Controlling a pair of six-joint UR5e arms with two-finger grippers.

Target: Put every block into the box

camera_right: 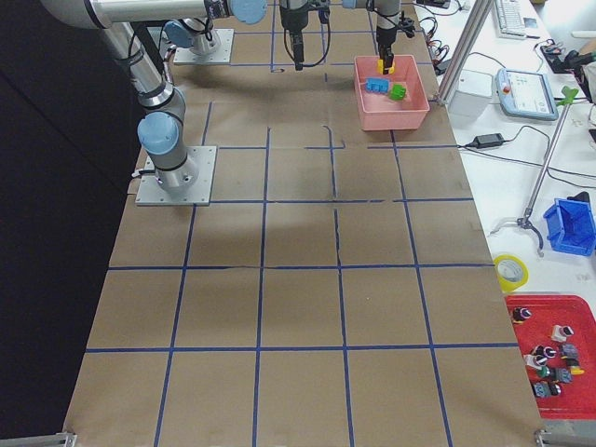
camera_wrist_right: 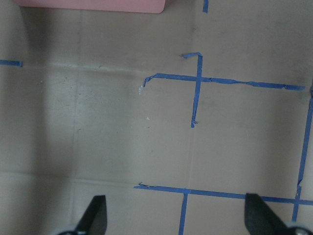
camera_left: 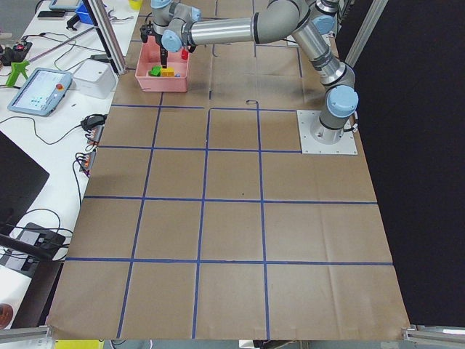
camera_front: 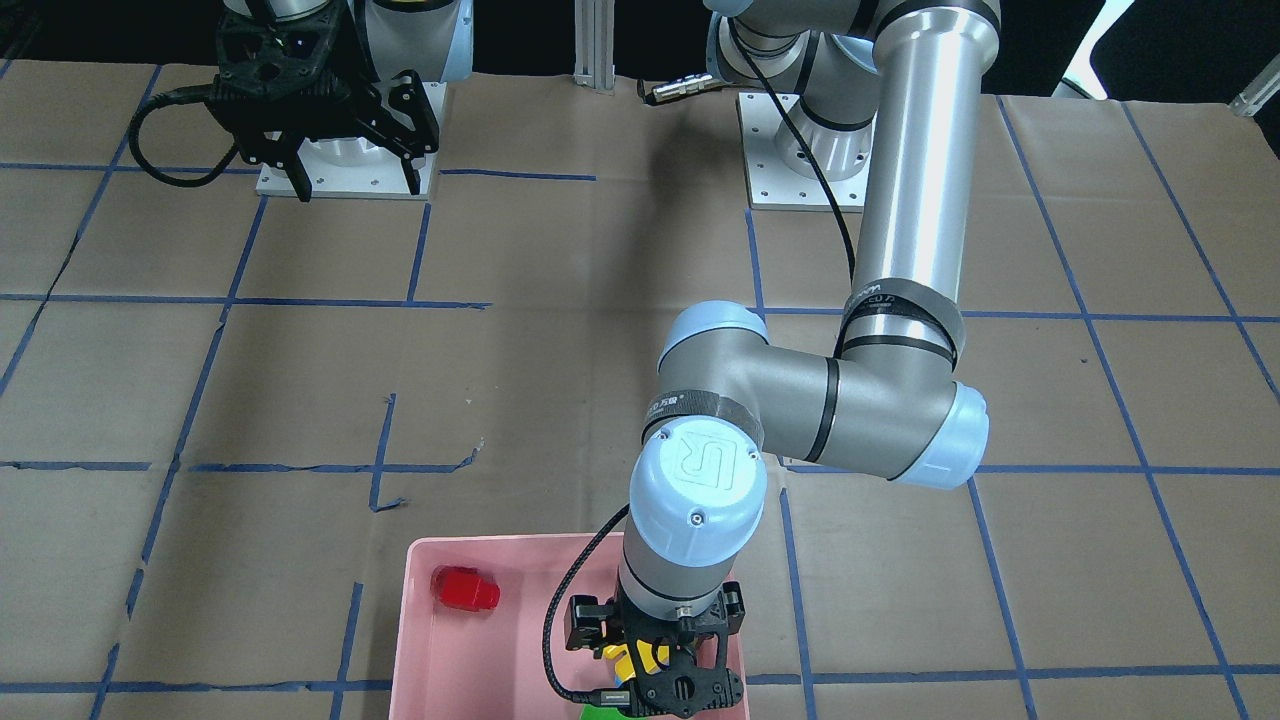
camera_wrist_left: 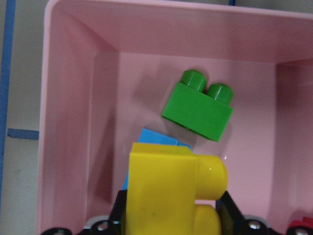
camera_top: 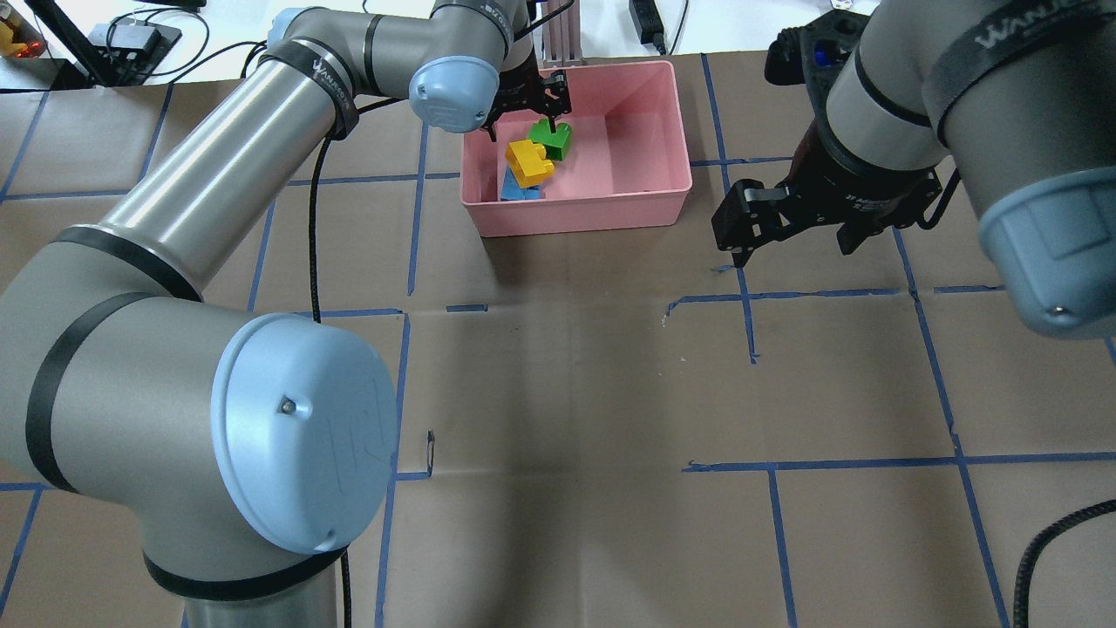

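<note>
My left gripper [camera_top: 527, 150] hangs over the left part of the pink box [camera_top: 575, 214] and is opening around the yellow brick [camera_wrist_left: 166, 191], above the box floor. Below it the green brick [camera_wrist_left: 198, 107] and the blue brick [camera_wrist_left: 156, 139] lie in the box; the yellow one partly covers the blue one. The red brick [camera_front: 465, 588] lies in the box's other end. My right gripper [camera_top: 789, 231] is open and empty, above bare table to the right of the box.
Brown paper with blue tape lines [camera_wrist_right: 198, 83] covers the table. The box's corner [camera_wrist_right: 98, 5] shows at the top of the right wrist view. A metal post [camera_top: 558, 35] stands just behind the box.
</note>
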